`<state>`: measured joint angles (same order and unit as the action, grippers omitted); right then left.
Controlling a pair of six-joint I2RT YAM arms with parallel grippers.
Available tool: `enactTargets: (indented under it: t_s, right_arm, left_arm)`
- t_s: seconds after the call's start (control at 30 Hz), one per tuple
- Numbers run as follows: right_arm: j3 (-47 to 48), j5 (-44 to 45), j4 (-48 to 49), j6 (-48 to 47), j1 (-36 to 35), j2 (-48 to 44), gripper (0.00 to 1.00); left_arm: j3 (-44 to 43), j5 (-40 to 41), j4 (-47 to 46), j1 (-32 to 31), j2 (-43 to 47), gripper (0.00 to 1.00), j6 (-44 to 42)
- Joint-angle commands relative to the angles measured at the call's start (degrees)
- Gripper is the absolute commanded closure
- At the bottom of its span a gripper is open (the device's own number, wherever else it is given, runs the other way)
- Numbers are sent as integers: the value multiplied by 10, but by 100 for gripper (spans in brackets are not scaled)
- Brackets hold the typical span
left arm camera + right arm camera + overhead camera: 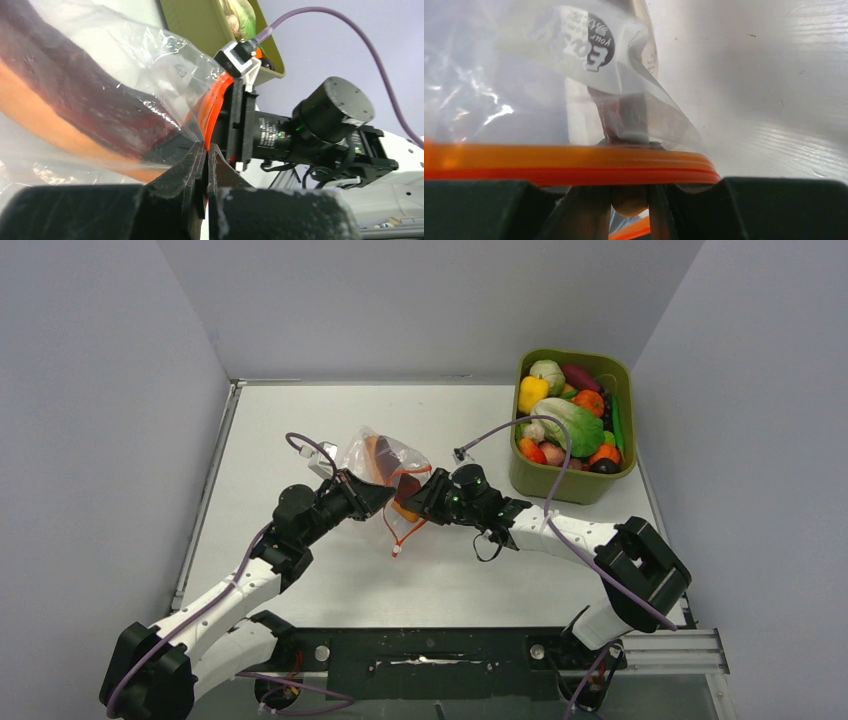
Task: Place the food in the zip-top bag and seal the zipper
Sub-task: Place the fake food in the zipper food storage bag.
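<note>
The clear zip-top bag is held up over the table's middle between both grippers. A dark purple-red and orange food piece lies inside it, and fills the left of the left wrist view. My left gripper is shut on the orange-red zipper, jaws pressed together. My right gripper faces it from the right, shut on food in the bag's mouth; the zipper crosses its jaws. A loose end of the zipper hangs below.
An olive-green tub at the back right holds several toy fruits and vegetables; its wall shows in the left wrist view. Grey walls close in the table on three sides. A purple cable loops over the right arm.
</note>
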<state>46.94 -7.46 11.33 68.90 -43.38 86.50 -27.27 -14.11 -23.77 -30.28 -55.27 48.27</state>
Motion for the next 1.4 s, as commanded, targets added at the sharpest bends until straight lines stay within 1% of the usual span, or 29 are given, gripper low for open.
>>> enactTargets:
  t_s: [0.0, 0.23, 0.37, 0.43, 0.6, 0.77, 0.87, 0.97, 1.1, 1.17, 1.23, 1.37]
  right_arm:
    - [17, 16, 83, 13, -7, 7, 97]
    - [0, 17, 152, 30, -17, 11, 97]
    - [2, 28, 162, 28, -23, 16, 95]
    - [12, 28, 148, 22, -25, 22, 90]
    - [38, 27, 57, -12, -26, 25, 70]
    - [51, 32, -37, -71, -26, -20, 53]
    - [67, 25, -107, -104, -26, -56, 46]
    - [77, 18, -162, -133, -22, -98, 45]
    - [83, 33, -222, -151, -16, -151, 49]
    - [75, 44, -229, -154, -13, -169, 52]
    - [66, 36, -227, -154, -7, -174, 54]
    - [49, 15, -228, -173, 11, -158, 53]
  left_arm:
    - [-24, 6, -39, -2, 26, 100, 35]
    - [-8, 23, -37, -2, 29, 100, 39]
    - [-3, 21, -42, -3, 29, 100, 48]
    - [-3, 22, -40, -3, 31, 100, 48]
    - [-5, 43, -17, -1, 40, 100, 30]
    - [-9, 58, 6, -1, 46, 100, 15]
    - [-17, 60, 24, -1, 48, 100, 2]
    - [-23, 63, 35, -1, 49, 100, -11]
    - [-35, 67, 52, 0, 48, 100, -27]
    - [-39, 67, 56, -1, 46, 100, -31]
    - [-40, 67, 56, 0, 45, 100, -31]
    - [-44, 64, 57, 0, 44, 100, -30]
